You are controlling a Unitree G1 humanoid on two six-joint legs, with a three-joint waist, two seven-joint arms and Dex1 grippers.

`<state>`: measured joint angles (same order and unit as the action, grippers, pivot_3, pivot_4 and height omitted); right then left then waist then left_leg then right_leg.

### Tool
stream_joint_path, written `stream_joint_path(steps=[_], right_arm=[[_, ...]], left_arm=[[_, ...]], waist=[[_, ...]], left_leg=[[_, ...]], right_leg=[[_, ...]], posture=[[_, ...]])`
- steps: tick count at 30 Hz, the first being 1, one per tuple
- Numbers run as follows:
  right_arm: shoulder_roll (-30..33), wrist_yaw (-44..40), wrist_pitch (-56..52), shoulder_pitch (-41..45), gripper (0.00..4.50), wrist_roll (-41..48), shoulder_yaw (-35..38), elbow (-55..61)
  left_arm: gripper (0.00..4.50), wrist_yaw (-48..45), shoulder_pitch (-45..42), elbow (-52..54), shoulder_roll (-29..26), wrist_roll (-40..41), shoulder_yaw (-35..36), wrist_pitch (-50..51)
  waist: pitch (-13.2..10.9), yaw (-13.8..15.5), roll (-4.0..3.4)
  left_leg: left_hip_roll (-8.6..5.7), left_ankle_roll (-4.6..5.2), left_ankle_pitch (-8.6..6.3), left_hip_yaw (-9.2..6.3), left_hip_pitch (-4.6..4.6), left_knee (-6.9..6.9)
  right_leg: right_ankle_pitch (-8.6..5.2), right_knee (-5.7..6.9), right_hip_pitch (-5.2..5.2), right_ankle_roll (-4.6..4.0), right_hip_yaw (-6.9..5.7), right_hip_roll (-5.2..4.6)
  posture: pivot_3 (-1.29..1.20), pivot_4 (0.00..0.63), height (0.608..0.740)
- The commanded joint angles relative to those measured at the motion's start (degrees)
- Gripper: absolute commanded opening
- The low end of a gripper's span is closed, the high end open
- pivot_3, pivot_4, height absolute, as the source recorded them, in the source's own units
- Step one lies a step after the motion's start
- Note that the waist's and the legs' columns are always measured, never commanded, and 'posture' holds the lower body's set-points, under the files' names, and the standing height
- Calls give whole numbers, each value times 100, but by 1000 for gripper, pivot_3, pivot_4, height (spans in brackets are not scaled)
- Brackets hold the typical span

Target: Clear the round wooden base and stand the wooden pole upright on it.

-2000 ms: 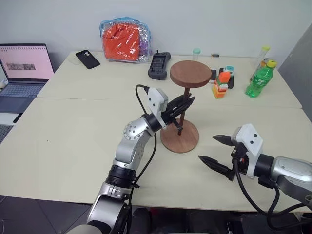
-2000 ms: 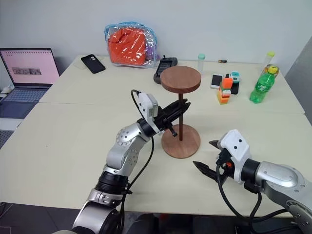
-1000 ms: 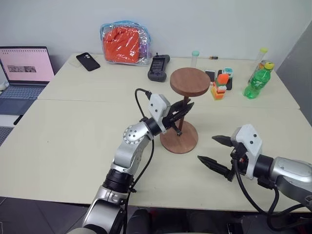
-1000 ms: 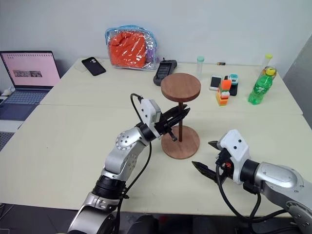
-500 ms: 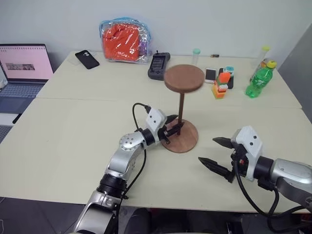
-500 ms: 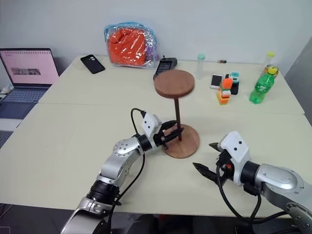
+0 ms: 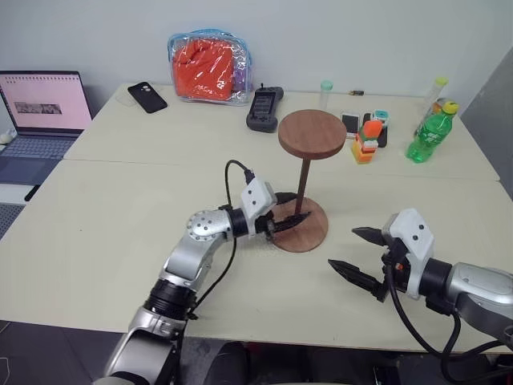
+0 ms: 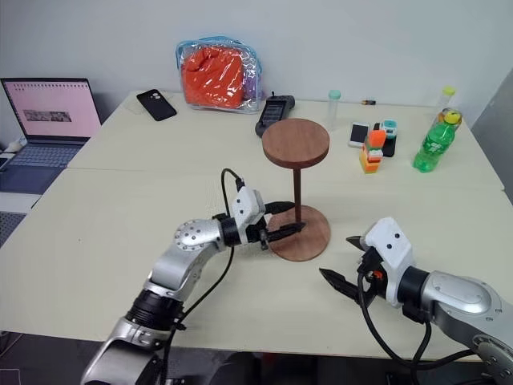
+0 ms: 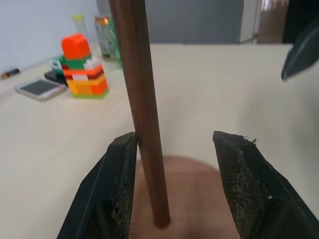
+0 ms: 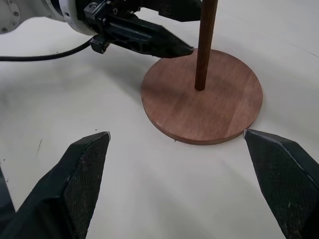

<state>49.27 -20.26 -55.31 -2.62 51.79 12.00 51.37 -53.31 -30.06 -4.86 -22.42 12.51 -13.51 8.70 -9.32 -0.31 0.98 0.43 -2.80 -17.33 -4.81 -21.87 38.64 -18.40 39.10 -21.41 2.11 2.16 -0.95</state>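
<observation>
- I am seeing my left gripper (image 7: 287, 212) spread, straddling one wooden pole (image 7: 303, 185) that is standing upright on one round wooden base (image 7: 308, 233).
- My right gripper (image 7: 359, 254) is hovering splayed, empty, near the base.
- One green bottle (image 7: 424, 132) and one block stack (image 7: 363, 143) are standing behind.

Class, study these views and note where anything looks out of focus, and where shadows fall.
Left wrist view: the wooden pole up close looks soft, and the toy block stack behind is blurred. Right wrist view: the round wooden base is sharp, with a faint shadow along its near edge. Left eye view: soft shadows lie on the table beneath the left arm.
</observation>
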Motion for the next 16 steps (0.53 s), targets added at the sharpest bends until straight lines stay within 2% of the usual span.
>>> stream_joint_path(steps=[1, 3, 6, 9, 13, 16], right_arm=[[134, -212, 194, -39, 4500, -120, 182, 52], [255, -455, 258, -76, 4500, -196, 286, -45], [406, -772, 418, -167, 4500, -317, 461, -206], [722, -1514, 797, -315, 4500, -532, 815, -479], [927, -2354, 1197, -524, 4500, -605, 1271, -816], [990, -2688, 1401, -564, 4500, -730, 1388, -1050]], left_arm=[[2483, -539, -201, 257, -520, -35, 20, 204], [2483, -939, -191, 468, -1092, 19, 147, 357], [2483, -1145, -133, 691, -1595, 230, 443, 553], [2483, -1507, 41, 961, -2309, 525, 896, 930], [2483, -1390, 576, 1290, -2856, 904, 1652, 1531], [2483, -1356, 1024, 1525, -3094, 999, 1994, 1738]], waist=[[0, 0, 0], [-3, -7, 1], [-10, -51, -1], [-17, -56, -5], [-21, -68, -9], [-22, -74, -9]], left_leg=[[0, 1, 0, 1, 0, 0], [-1, 7, -4, 1, 1, 0], [5, 9, -5, 1, 4, -11], [4, 9, -5, 0, 5, -15], [6, 10, -6, 2, 12, -27], [9, 11, -6, 3, 15, -34]], right_leg=[[0, -2, 0, 0, 1, 0], [0, -4, 0, 0, 0, -1], [0, -5, -6, 0, 2, 3], [0, -7, -5, 0, 4, -1], [0, -11, -5, 0, 3, -1], [-1, -14, -6, 0, 8, -3]], posture=[[0, 150, 740], [0, 150, 740], [0, 150, 740], [0, 150, 740], [0, 150, 740], [0, 150, 740]])
